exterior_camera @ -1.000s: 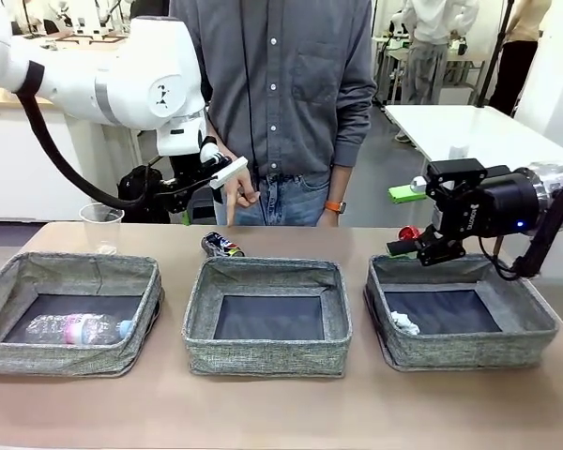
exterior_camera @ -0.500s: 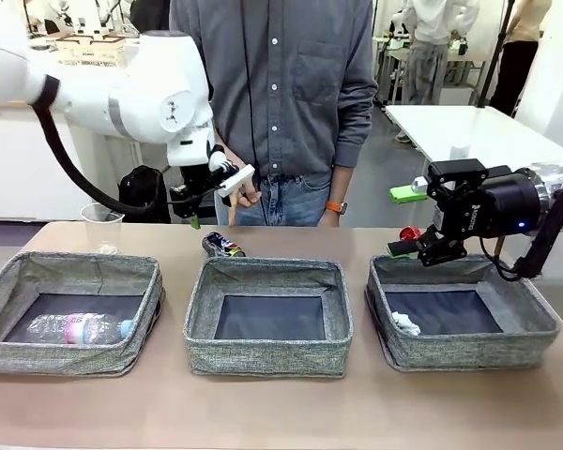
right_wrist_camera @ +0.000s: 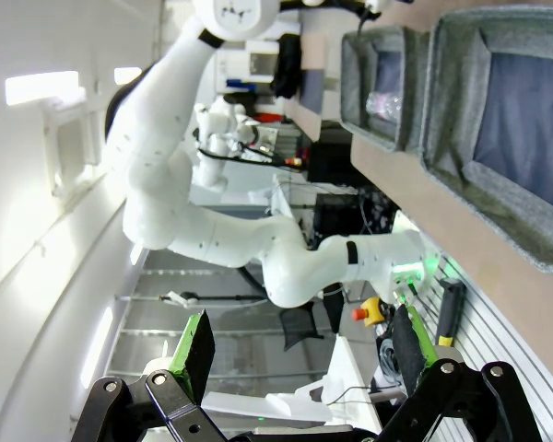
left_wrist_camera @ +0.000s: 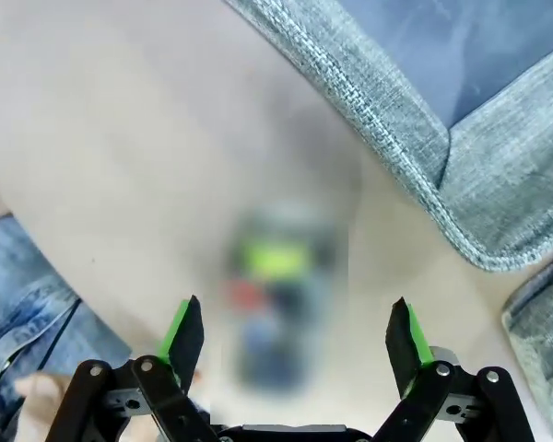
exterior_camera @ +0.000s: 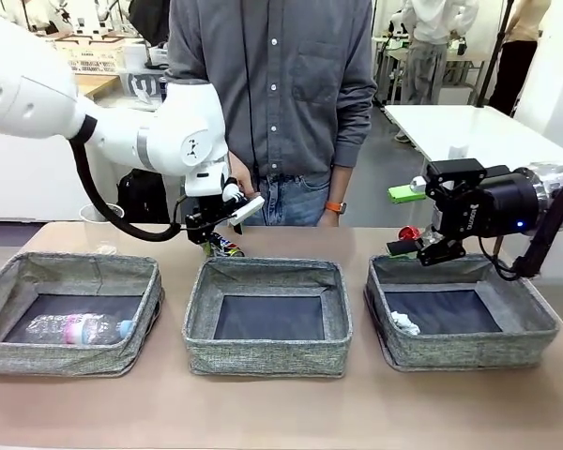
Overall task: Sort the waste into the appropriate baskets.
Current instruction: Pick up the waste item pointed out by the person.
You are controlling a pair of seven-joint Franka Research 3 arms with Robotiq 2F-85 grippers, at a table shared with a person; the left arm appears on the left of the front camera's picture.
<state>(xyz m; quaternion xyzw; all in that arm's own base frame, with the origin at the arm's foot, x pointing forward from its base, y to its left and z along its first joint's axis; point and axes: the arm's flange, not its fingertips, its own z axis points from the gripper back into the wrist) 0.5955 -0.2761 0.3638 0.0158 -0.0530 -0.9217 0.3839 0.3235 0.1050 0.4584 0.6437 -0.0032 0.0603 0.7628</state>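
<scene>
The crushed dark patterned can (exterior_camera: 229, 248) lies on the table behind the middle basket (exterior_camera: 267, 274). My left gripper (exterior_camera: 210, 238) hangs open just over it. In the left wrist view the can (left_wrist_camera: 281, 304) is a blur between the spread green pads (left_wrist_camera: 184, 333) of that gripper (left_wrist_camera: 295, 336). The pink-labelled bottle (exterior_camera: 75, 328) lies in the left basket (exterior_camera: 75, 274). A white paper wad (exterior_camera: 405, 323) sits in the right basket (exterior_camera: 469, 349). My right gripper (exterior_camera: 420, 247) hovers open and empty over that basket's far rim, beside the red can (exterior_camera: 408, 232). A clear cup (exterior_camera: 93, 215) stands at the far left.
A person in a grey shirt (exterior_camera: 281, 94) stands at the far edge, right behind the dark can; their jeans (left_wrist_camera: 23, 304) show in the left wrist view. The right wrist view has my open right gripper (right_wrist_camera: 301, 345) pointing sideways past the baskets (right_wrist_camera: 498, 138).
My left arm has swung right and come down from above the table's far edge to just over the dark can. The right arm has not moved.
</scene>
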